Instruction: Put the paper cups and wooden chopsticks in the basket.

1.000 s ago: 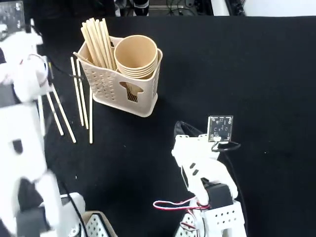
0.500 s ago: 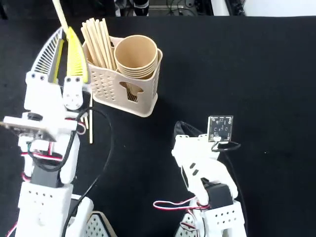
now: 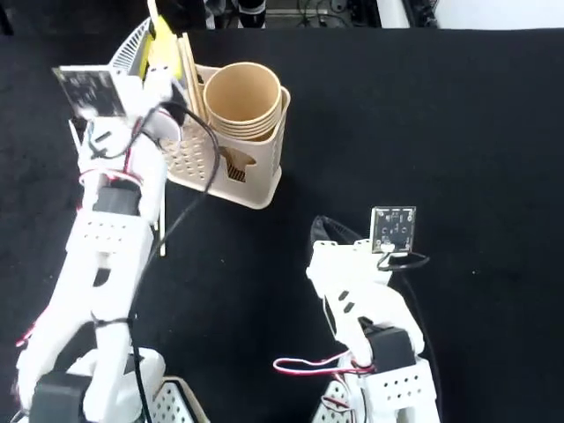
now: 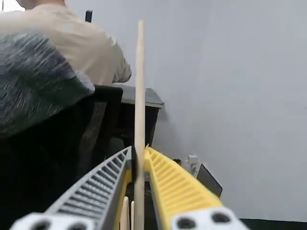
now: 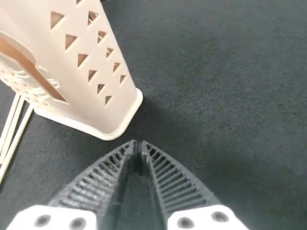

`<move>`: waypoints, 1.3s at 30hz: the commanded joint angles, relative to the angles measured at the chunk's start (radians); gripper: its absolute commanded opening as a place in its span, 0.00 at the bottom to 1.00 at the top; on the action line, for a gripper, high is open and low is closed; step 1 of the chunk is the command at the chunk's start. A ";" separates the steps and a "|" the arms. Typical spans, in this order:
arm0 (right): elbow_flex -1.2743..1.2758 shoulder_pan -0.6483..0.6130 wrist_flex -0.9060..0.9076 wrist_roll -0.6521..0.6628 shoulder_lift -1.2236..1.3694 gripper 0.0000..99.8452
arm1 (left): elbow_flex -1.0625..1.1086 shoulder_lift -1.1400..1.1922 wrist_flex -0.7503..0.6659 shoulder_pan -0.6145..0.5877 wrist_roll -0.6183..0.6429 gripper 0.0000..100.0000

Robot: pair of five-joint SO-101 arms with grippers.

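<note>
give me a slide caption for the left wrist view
Left gripper shut on a wooden chopstick that juts out well past it.

No legible txt, labels or nos. anywhere

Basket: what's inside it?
A stack of paper cups and a bundle of wooden chopsticks stand in the basket. The left arm covers part of the chopstick side, so what lies there can't be seen.
</note>
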 commanded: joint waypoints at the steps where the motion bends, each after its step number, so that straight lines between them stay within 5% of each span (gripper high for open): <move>1: -0.002 -0.008 -0.009 -0.011 -0.050 0.01 | -0.082 0.005 0.017 -0.021 0.052 0.03; 13: -0.002 -0.008 -0.009 -0.011 -0.048 0.01 | -0.255 0.015 0.020 -0.033 -0.002 0.03; 21: -0.002 -0.008 -0.009 -0.011 -0.050 0.01 | -0.099 0.069 -0.235 -0.016 -0.020 0.03; 39: -0.002 -0.008 -0.009 -0.011 -0.050 0.01 | 0.114 0.049 -0.183 0.013 -0.057 0.03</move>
